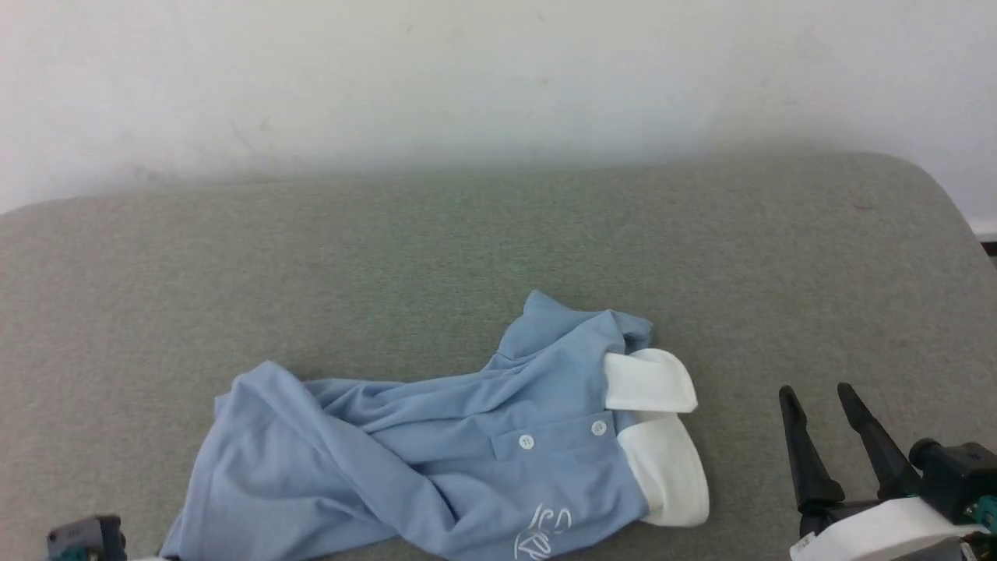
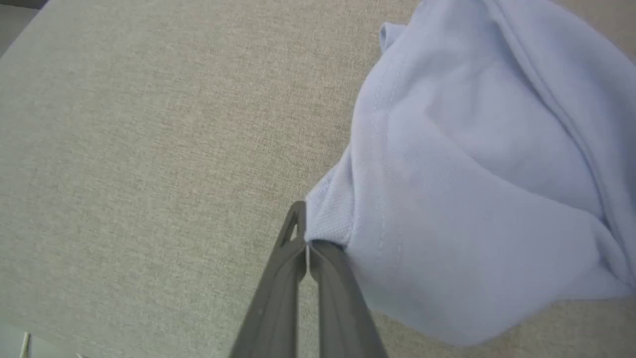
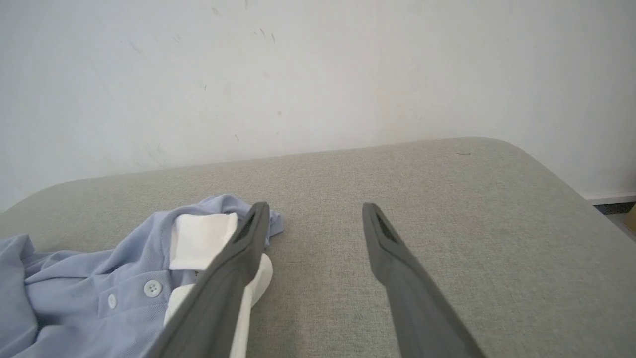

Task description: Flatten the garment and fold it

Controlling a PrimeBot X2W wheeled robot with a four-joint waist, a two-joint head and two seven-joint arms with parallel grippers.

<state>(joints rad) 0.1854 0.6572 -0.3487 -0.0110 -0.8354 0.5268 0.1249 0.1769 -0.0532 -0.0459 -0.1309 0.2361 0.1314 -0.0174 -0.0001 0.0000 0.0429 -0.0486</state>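
Observation:
The garment (image 1: 405,460), a light-blue shirt with a white collar, two buttons and a white script logo, lies crumpled along the front of the grey cushion (image 1: 467,249), collar to the right. In the left wrist view my left gripper (image 2: 304,233) is shut on a hem corner of the garment (image 2: 472,174), and the cloth bunches up to its right. My right gripper (image 1: 816,389) stands open just right of the collar, not touching it. In the right wrist view the right gripper (image 3: 315,209) has bare cushion between its fingers, with the garment (image 3: 99,278) behind its left finger.
A white wall (image 1: 498,78) rises right behind the cushion. The cushion's rounded right end (image 1: 935,202) drops off near a floor strip. Bare grey cloth surface (image 2: 149,149) stretches left of and beyond the shirt. A dark part of my left wrist (image 1: 82,539) sits at the lower left.

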